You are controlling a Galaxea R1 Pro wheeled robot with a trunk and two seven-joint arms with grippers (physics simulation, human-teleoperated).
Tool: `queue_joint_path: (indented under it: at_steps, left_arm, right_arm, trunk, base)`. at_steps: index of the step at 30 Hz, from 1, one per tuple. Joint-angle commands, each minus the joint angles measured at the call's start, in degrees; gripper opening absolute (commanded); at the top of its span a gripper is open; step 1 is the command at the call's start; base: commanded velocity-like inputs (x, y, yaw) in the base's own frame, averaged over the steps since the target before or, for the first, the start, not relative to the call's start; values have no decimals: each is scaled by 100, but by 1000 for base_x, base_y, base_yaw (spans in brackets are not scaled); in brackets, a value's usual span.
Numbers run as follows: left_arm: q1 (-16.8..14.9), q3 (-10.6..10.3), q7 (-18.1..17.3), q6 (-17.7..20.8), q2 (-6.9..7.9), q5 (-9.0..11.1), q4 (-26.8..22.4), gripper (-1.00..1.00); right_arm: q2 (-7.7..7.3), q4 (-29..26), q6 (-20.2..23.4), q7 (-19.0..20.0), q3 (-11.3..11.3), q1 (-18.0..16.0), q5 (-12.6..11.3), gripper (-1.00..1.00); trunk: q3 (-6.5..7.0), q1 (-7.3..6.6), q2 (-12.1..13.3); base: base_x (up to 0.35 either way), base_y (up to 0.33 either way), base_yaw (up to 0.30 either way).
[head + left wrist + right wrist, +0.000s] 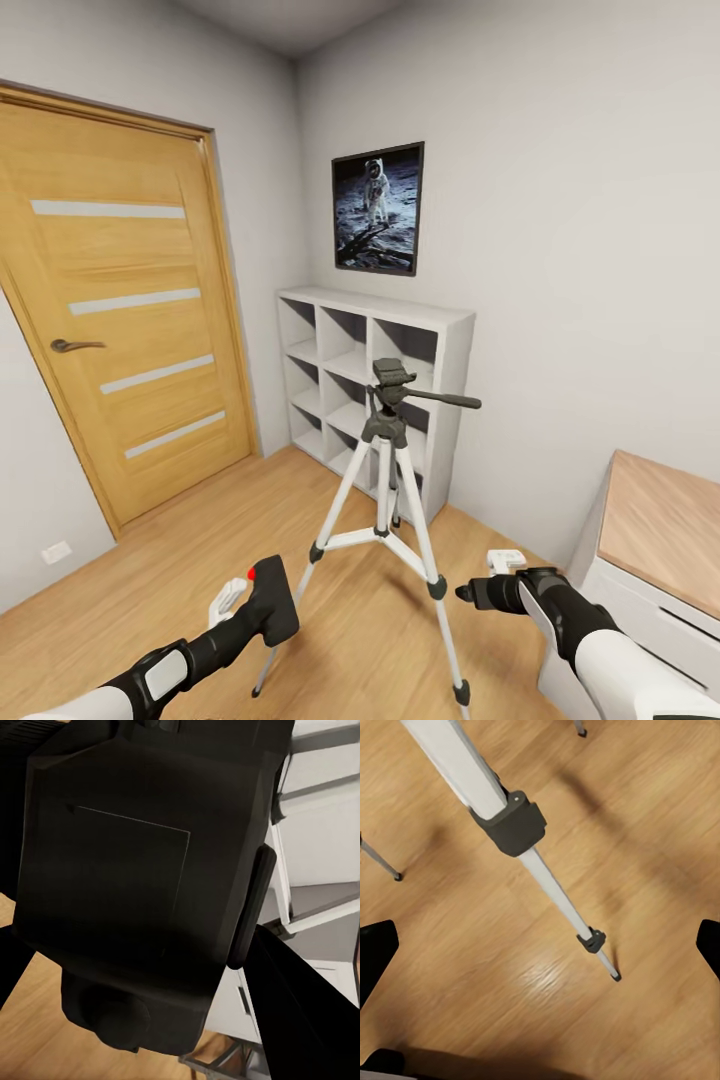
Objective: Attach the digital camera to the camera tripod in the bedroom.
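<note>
The camera tripod (388, 440) stands on the plank floor in front of the white cube shelf, its dark grey head (391, 382) bare and its side handle pointing right. My left gripper (248, 612) is shut on the digital camera (273, 600), low and left of the tripod, red button (252, 574) up. In the left wrist view the camera's black body (135, 892) sits right against the lens. My right gripper (468, 592) hangs open just right of a tripod leg. Under its spread fingertips (376, 949) runs that leg (510, 821).
A wooden door (120, 320) is shut at the left. The white cube shelf (372, 380) and the astronaut picture (378, 208) are on the far wall. A wood-topped desk (665, 530) stands close at the right. Open floor (200, 540) lies left of the tripod.
</note>
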Motion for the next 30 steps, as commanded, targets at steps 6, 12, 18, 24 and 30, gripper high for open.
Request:
queue_joint_path:
  at_steps: [6,12,18,24,30]
  left_arm:
    - [-3,-29,-20,38,-4,60,-2,-100]
    - [-3,-29,-18,34,-6,60,-2,-100]
    - [-3,-29,-22,28,-6,59,-15,-100]
    - [-3,-29,-27,15,-5,55,-62,-100]
    - [-3,-29,-74,5,7,59,-109,-100]
  right_arm:
    - [-1,-44,18,15,2,-2,9,100]
    - [-47,-56,4,25,-15,-1,-14,100]
    - [-85,-98,10,61,-39,-3,-81,100]
    - [-144,-640,147,111,-73,-4,-91,100]
    - [-411,-2062,960,300,-445,-4,-288,100]
  trunk:
    - [-3,2,-5]
    - [-3,2,-5]
    - [-3,2,-5]
    - [-3,2,-5]
    - [-3,2,-5]
  base:
    - [0,0,26]
    - [0,0,4]
    - [0,0,0]
    - [0,0,0]
    - [0,0,0]
